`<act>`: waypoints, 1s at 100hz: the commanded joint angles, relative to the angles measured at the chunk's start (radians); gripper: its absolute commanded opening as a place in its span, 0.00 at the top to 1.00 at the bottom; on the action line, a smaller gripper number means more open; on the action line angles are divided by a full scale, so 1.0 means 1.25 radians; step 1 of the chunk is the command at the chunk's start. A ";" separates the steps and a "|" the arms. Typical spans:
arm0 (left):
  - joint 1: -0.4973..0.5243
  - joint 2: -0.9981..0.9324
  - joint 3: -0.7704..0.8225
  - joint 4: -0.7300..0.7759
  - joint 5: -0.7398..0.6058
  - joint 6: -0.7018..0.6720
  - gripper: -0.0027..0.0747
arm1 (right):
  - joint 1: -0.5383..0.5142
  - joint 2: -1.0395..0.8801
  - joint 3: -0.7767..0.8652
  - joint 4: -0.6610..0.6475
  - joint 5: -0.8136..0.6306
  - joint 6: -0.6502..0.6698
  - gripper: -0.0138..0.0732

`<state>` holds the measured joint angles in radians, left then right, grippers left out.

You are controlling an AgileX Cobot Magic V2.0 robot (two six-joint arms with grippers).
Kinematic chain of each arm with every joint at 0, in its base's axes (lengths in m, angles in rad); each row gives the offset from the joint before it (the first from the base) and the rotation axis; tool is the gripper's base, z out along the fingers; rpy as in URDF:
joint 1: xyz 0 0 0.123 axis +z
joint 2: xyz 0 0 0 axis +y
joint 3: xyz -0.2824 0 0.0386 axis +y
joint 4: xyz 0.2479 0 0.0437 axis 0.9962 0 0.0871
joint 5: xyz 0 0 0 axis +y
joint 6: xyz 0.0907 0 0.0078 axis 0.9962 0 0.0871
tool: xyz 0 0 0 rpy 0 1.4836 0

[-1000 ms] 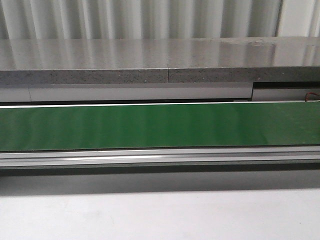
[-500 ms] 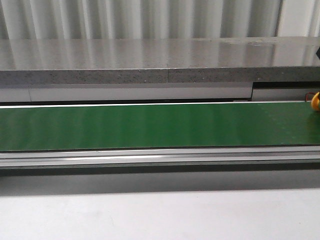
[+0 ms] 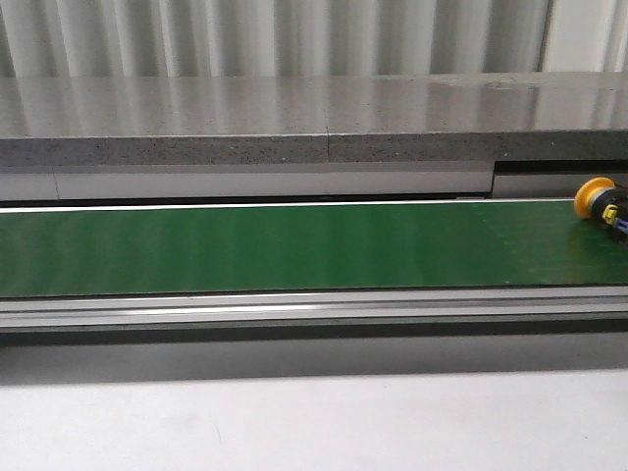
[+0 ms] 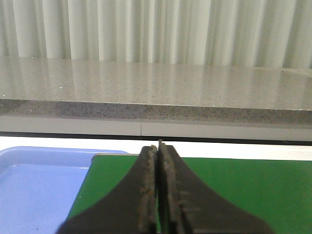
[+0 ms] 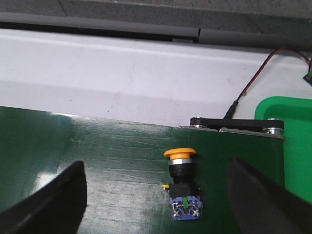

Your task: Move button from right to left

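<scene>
The button (image 3: 598, 197) lies on its side at the far right end of the green belt (image 3: 294, 245), yellow cap facing left. In the right wrist view the button (image 5: 181, 183) rests on the belt between the spread black fingers of my right gripper (image 5: 157, 162), which is open and touches nothing; the button sits nearer one finger (image 5: 258, 195) than the other. My left gripper (image 4: 158, 146) is shut and empty, hanging over the other end of the belt (image 4: 253, 190). Neither gripper shows in the front view.
A blue tray (image 4: 39, 185) borders the belt's end beside my left gripper. A green bin (image 5: 290, 146) and a black bracket (image 5: 234, 124) with a red-black wire sit past the belt's right end. A grey stone ledge (image 3: 294, 118) runs behind the belt.
The button has come into the front view from the right edge and moved leftward along the belt; before that the belt showed nothing on it.
</scene>
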<state>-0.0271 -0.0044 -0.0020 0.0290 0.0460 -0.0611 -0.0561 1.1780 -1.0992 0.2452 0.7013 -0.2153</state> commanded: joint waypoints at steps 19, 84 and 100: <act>-0.003 -0.025 0.020 -0.001 -0.063 -0.005 0.99 | 0.002 -0.256 0.160 0.005 -0.069 -0.015 0.17; -0.003 -0.025 0.020 -0.001 -0.063 -0.005 0.99 | 0.002 -0.530 0.362 0.005 -0.069 -0.014 0.89; -0.003 -0.025 0.020 -0.001 -0.063 -0.005 0.99 | 0.002 -0.530 0.362 0.007 -0.069 -0.014 0.92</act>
<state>-0.0271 -0.0044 -0.0020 0.0290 0.0460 -0.0611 -0.0538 0.5135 -0.6204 0.2452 0.6795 -0.2215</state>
